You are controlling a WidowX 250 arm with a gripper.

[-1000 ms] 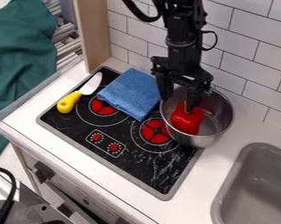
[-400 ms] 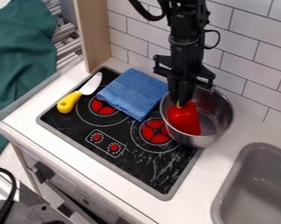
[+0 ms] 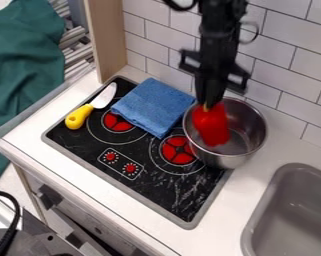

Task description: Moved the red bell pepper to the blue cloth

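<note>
"Gripper (image 3: 206, 103) first: where is it in the camera view, taking the middle of the stove (image 3: 146, 142) as the clock's hub?"

"At about one o'clock, pointing down, with the arm (image 3: 219, 37) above it coming in from the top edge."

"Is it grasping anything?"

"Yes, the red pepper (image 3: 211, 127), pinched at the stem end. The pepper tilts, its bottom toward five o'clock."

"And where's that pepper?"

"Within the outline of the metal pot (image 3: 253, 142), on its nine o'clock side. I can't tell whether it touches the pot. It's off the blue cloth (image 3: 152, 107)."

"Where's the cloth?"

"Folded at twelve o'clock on the stove, just beside the pot, which is at two."

"What else?"

"A knife (image 3: 106, 96) at ten to eleven, blade tip toward one o'clock, yellow handle (image 3: 76, 118) toward seven. Two red dials (image 3: 130, 168) sit at eight, and the grey sink (image 3: 289, 210) is at four."
</note>
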